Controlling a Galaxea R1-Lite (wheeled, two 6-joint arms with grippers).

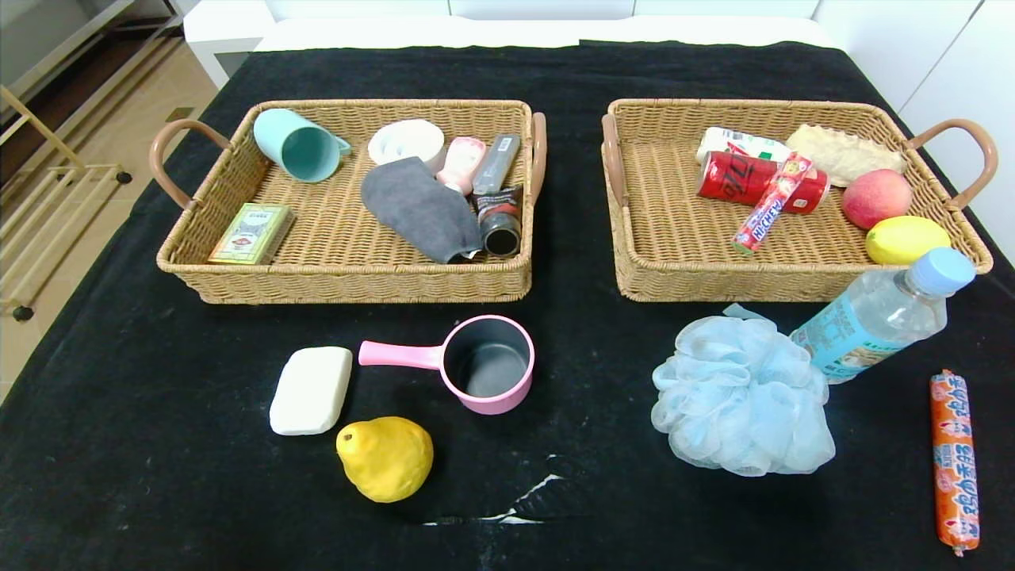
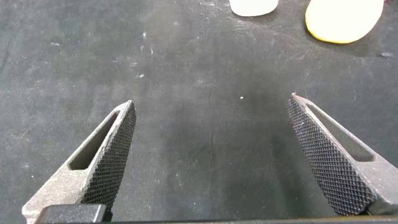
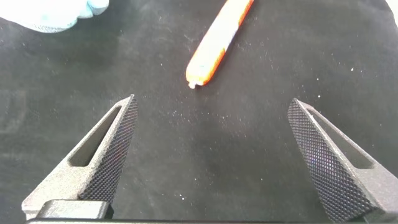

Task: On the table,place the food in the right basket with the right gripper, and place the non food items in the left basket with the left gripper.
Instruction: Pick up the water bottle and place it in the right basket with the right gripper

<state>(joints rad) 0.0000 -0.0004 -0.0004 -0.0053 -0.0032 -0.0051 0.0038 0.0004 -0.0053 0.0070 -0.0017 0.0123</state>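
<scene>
Heads up, your head camera doesn't catch either arm, so the wrist views are all you get for those: the left gripper hangs over bare black cloth with its jaws spread wide and nothing between them, and past its tips you can just see the edge of the soap bar and the pear. Same deal for the right gripper, wide open and empty, with the sausage stick lying a little beyond it and a bit of the mesh puff off in the corner. From the head view, nearest you on the table is a small white tear, then the pear, soap bar and pink pot on your left side, the puff and sausage stick on your right; its label writing is too small for me to read. The water bottle stands upright, its cap up by the right basket. That basket holds a candy stick reading HI-CHEW, a red can, a peach and a lemon. The left basket has a teal cup and a grey cloth, among other bits.
</scene>
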